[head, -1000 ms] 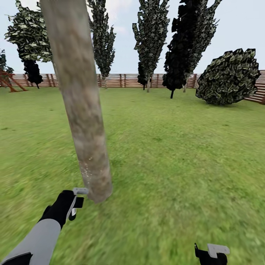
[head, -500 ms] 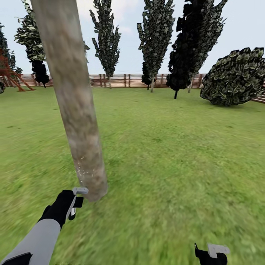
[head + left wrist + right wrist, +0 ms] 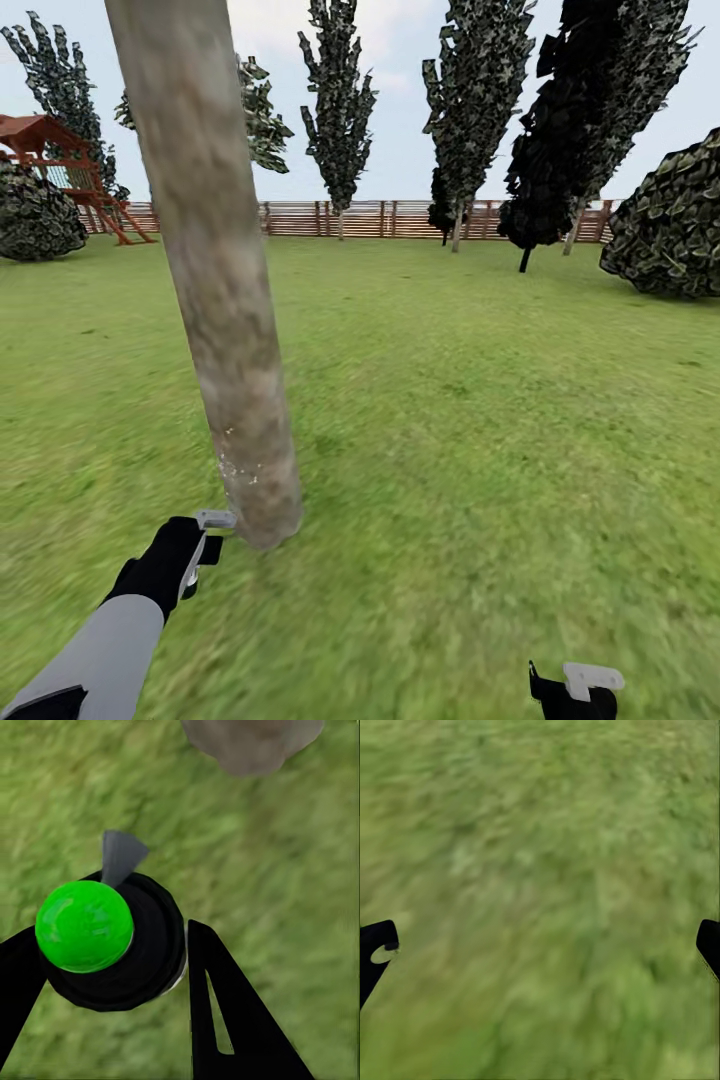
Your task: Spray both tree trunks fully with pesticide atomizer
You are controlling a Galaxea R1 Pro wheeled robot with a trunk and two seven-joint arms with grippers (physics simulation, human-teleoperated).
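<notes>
Nearest the camera, at the bottom edge of the head view, the right end effector [image 3: 575,690] hangs low over the lawn [image 3: 480,420]; in the right wrist view its two black fingertips [image 3: 375,945] sit at opposite edges of the frame, spread wide with nothing but blurred grass between them. On the other side, the left end effector [image 3: 195,550] is closed around the atomizer [image 3: 112,945], a black round-bodied sprayer with a glossy green cap and a grey nozzle, seen in the left wrist view gripped between the dark fingers. It is held just above the grass, close beside the foot of the trunk [image 3: 215,290]. The thick, mottled beige-grey column rises from the lawn and leans out through the top of the head view, with fine white specks scattered near its base. Farther off, the grass runs back to a brown slatted fence [image 3: 380,218]. Thin dark-leaved trees [image 3: 340,110] stand along it, a rounded bush [image 3: 675,225] at far right and a red-roofed play frame [image 3: 60,165] at far left.
</notes>
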